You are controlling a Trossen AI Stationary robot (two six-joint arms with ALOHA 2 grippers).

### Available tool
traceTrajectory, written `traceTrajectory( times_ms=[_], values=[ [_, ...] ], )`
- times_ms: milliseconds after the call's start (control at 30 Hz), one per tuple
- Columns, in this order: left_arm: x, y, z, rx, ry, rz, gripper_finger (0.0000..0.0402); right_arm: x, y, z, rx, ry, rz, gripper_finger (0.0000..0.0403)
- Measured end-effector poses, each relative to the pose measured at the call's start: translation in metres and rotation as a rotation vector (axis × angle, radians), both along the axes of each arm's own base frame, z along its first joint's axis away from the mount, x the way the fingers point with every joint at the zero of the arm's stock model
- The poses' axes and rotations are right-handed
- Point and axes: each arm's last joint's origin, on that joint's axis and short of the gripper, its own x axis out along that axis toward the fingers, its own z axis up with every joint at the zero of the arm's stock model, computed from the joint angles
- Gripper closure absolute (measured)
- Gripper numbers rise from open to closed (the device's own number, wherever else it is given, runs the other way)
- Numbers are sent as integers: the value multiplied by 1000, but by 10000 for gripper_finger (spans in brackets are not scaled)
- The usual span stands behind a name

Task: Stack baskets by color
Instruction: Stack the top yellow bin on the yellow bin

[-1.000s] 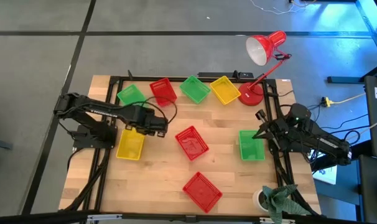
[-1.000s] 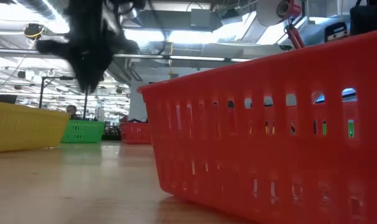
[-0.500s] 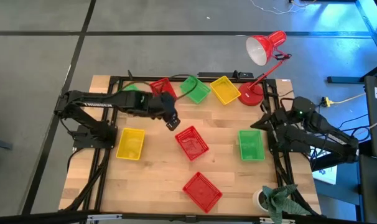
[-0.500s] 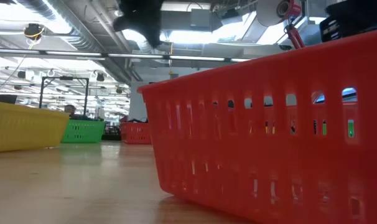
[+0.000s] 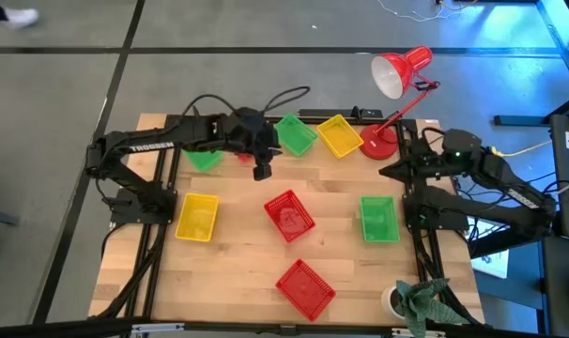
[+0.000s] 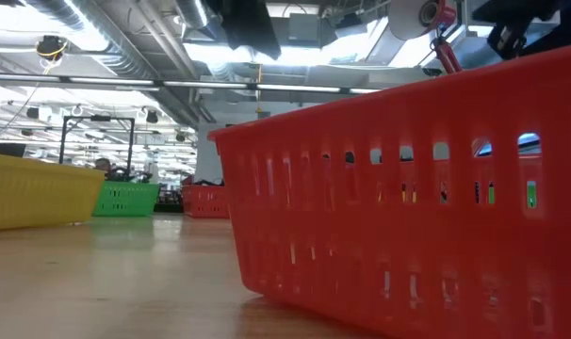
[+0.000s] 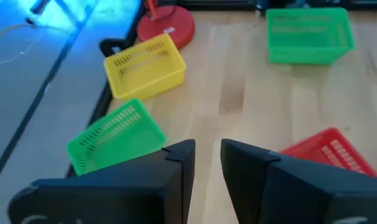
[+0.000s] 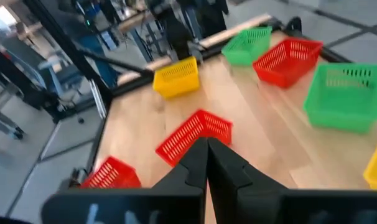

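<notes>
Plastic baskets (image 5: 289,213) look light and stiff; grab one by a thin wall. The left gripper (image 5: 262,172) is slightly open and empty; the right gripper (image 5: 390,175) is closed and empty.

"TROSSEN" on the left arm (image 5: 151,147)

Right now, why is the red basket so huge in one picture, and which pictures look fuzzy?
Low view: the red basket sits right against the camera, so it looks huge. Left wrist view: baskets soft, blue glow on the floor. Right wrist view: room behind smeared.
</notes>
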Motion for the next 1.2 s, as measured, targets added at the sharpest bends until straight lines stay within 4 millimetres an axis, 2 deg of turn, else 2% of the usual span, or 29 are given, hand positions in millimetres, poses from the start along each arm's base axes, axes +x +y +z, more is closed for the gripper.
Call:
traceTrajectory(
  times_ms=[167,433,567,800,900,1033,1200],
  values=[
    [-1,5,0,43,20,-18,333,1,-1,12,-34,-97,-9,393],
    [-2,7,0,97,43,-52,333,12,-9,25,-61,-207,-127,399],
    [-4,9,-1,111,61,-59,333,27,-18,21,-32,-67,-216,401],
    [-11,16,-1,99,86,-31,333,63,-40,33,61,289,-392,400],
    [-12,19,-2,95,99,-21,333,83,-51,37,114,371,-424,393],
    [-13,23,-2,96,100,-10,333,109,-66,40,125,473,-386,379],
    [-18,27,-5,61,125,-56,333,128,-86,48,128,603,-341,349]
  ],
)
